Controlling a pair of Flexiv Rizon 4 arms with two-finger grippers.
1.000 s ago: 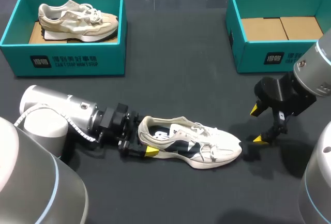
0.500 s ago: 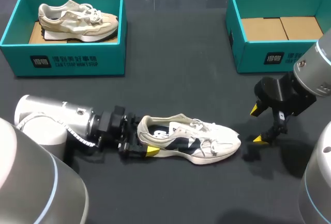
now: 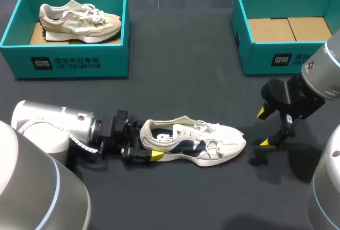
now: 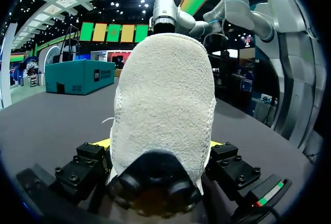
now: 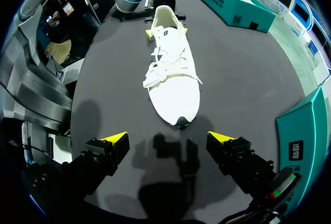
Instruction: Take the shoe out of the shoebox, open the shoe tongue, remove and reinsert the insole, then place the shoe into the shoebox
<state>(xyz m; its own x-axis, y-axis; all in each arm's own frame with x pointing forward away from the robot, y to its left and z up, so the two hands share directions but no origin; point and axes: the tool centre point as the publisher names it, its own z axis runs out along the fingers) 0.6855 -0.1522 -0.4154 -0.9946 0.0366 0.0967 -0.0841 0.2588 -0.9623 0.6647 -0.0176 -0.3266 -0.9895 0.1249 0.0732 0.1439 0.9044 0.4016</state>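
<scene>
Gripping the heel of the white shoe (image 3: 196, 144) with my left gripper (image 3: 144, 144), fingers clamped on it from both sides; in the left wrist view the heel fills the gap between the yellow tips. Shoe sits upright on its sole on the dark table (image 3: 175, 86), near the middle, heel left, toe right, laces tied. My right gripper (image 3: 264, 128) hangs just right of the toe, not touching, fingers spread wide, holding nothing; the right wrist view has the toe just ahead of the gap. Far left, a teal shoebox (image 3: 74, 62) holds a beige shoe (image 3: 79, 20). Far right, a second teal shoebox (image 3: 265, 54) shows its bare cardboard floor. Both boxes are well apart from the white shoe.
</scene>
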